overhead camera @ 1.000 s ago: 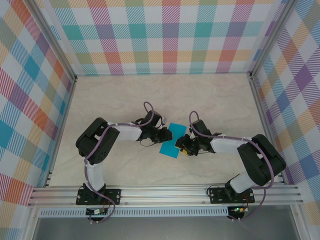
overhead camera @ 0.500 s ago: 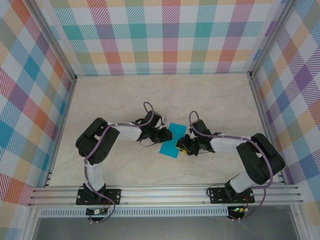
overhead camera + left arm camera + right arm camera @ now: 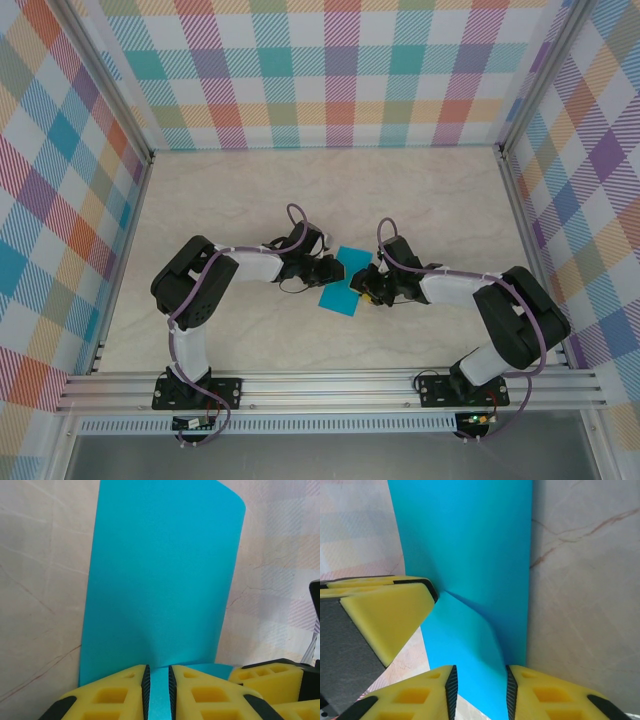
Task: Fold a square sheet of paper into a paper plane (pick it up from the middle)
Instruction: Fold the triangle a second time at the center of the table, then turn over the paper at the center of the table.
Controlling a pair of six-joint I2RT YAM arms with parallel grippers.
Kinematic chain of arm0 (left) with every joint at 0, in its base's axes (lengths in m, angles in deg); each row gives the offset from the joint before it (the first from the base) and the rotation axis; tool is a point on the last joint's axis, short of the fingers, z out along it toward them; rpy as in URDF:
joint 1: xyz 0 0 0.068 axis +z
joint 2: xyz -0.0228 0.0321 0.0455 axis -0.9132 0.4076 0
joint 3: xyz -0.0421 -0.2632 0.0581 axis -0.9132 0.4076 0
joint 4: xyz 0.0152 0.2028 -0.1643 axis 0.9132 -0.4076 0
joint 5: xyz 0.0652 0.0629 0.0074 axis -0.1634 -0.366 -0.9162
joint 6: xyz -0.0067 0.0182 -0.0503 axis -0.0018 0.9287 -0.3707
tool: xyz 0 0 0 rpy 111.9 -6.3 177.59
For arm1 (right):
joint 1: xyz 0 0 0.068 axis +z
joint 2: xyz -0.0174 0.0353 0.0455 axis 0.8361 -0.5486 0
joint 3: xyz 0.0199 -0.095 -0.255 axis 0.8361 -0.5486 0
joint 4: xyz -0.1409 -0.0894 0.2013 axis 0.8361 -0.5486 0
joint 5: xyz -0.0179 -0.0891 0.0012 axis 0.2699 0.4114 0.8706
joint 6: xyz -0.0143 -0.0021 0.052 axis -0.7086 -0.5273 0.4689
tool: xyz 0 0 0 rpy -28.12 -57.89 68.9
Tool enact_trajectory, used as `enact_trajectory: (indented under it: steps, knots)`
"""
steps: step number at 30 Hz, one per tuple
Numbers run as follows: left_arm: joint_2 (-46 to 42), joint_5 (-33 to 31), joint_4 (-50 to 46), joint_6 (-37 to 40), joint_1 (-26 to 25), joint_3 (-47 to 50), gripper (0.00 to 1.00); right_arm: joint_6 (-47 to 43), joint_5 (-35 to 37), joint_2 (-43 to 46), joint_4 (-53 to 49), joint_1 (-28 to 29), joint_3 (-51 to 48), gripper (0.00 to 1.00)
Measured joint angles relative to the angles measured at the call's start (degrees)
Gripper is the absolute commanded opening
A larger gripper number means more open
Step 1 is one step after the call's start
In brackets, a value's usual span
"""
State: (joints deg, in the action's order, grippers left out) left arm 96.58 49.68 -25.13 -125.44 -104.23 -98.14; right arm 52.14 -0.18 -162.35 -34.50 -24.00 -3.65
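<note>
top external: left fingers (image 3: 331, 268) and right fingers (image 3: 368, 288) face each other over the square sheet of paper (image 3: 340, 296), which lies mid-table (image 3: 230, 190) between both arms.
left wrist: left fingers are part open, with a gap between them over the sheet's near edge. The rest lies flat ahead, with the far corner curled.
why: a pinch would probably lift the middle so a crease can form.
right wrist: right fingers straddle the opposite edge with a gap between them. Cannot tell if they grip. A raised fold runs toward the left fingers.
stage: early by my judgement, no wings or nose yet.

Blue sheet (image 3: 160, 580) on the table
</note>
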Motion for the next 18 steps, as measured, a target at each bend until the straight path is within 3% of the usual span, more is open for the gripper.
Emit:
enact_trajectory:
  steps: [4, 18]
  knots:
    - [0.0, 0.0, 0.0, 0.0, 0.0, 0.0, 0.20, -0.2, 1.9, 0.0, -1.3, 0.0, 0.1, 0.39]
    - [0.0, 0.0, 0.0, 0.0, 0.0, 0.0, 0.21, -1.0, 1.1, -1.7, 0.9, 0.0, 0.1, 0.34]
